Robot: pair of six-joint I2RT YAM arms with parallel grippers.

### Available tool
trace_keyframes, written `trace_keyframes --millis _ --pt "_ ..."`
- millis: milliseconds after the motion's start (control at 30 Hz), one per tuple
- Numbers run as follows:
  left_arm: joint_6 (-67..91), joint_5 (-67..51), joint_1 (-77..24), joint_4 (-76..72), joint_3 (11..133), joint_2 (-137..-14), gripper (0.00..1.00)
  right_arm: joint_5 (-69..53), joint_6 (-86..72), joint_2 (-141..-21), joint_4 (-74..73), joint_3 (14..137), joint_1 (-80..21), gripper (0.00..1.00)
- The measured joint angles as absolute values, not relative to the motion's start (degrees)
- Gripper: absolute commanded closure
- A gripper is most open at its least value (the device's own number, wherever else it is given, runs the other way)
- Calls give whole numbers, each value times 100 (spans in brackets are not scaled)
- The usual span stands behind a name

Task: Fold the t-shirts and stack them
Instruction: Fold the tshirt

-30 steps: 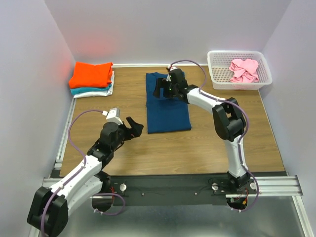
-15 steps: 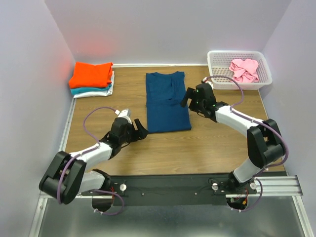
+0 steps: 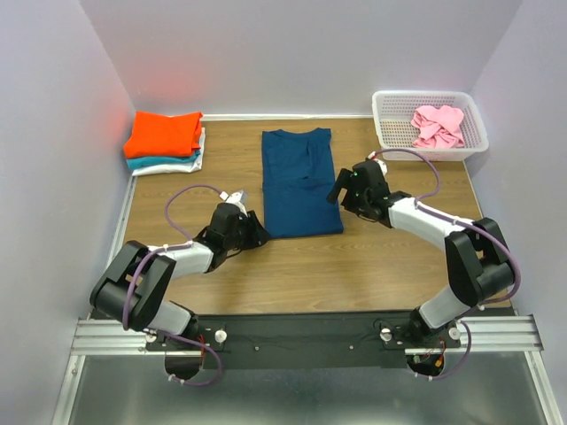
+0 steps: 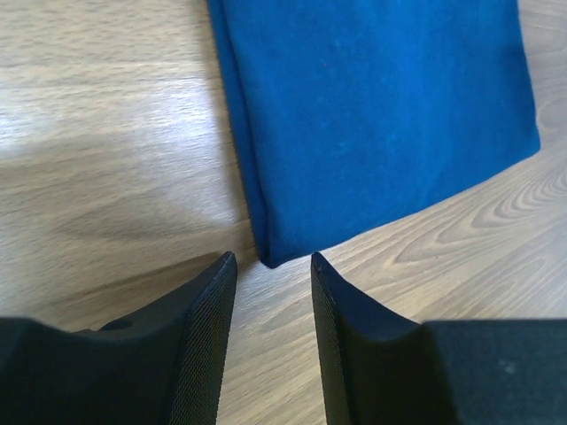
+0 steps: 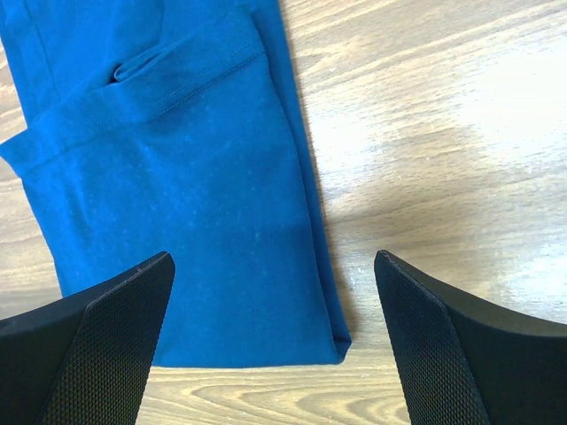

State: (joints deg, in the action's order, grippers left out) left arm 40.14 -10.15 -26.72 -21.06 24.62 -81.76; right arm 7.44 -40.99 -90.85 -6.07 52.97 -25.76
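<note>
Two arms close in on the navy tee [image 3: 301,181], which lies in a long folded strip at the middle of the table [image 3: 354,266], collar end away from the bases. Within the last second the right gripper [image 3: 341,189] has left the collar end and dropped back along the tee's right edge. The left gripper [image 3: 254,236] has come down from over bare wood to the tee's near left corner.

The left wrist view shows the left fingers [image 4: 208,328] a narrow gap apart, holding nothing, with the cloth corner just ahead of the tips. The right wrist view shows the right fingers [image 5: 106,336] spread wide above the near right part of the tee, also empty.

The shift suggests the lengthwise fold is finished and a crosswise fold comes next, probably lifting the near folded edge toward the collar. Neither claw has cloth yet, so that fold is not begun.

At the far left corner the orange tee [image 3: 164,133] tops a stack over the teal tee [image 3: 155,163] and the white tee [image 3: 190,164]. The pink tee [image 3: 438,124] sits crumpled in the basket [image 3: 383,133] at far right, unfolded.
</note>
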Motion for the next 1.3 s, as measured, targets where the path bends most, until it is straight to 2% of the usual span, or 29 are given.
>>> trace_keyframes --millis 67,200,300,333,367,500,567,733,1300 --pt "4014 -1052 -2689 -2180 2477 -8243 68 779 -4119 -9041 -609 5262 -2576 0" --pt "4014 -1116 -2714 -2263 2508 -8416 71 808 -4167 -9021 -613 5221 -2547 0" --pt "4018 -1135 -2714 -2318 2582 -8547 84 819 -4204 -9021 -631 5196 -2539 0" --pt "4010 -1142 -2714 -2331 2593 -8580 95 819 -4211 -9021 -637 5188 -2539 0" --pt "4023 -1142 -2714 -2342 2602 -8606 100 819 -4219 -9019 -652 5179 -2539 1" --pt "4010 -1144 -2714 -2349 2606 -8626 100 786 -4292 -8991 -674 5094 -2539 6" --pt "3990 -1144 -2714 -2349 2617 -8632 100 670 -4342 -8967 -683 5015 -2539 15" --pt "3962 -1146 -2714 -2349 2637 -8654 100 349 -4416 -8965 -716 4823 -2539 30" --pt "3968 -1140 -2740 -2401 2499 -8538 100 -189 -4661 -8847 -755 4193 -2536 67"
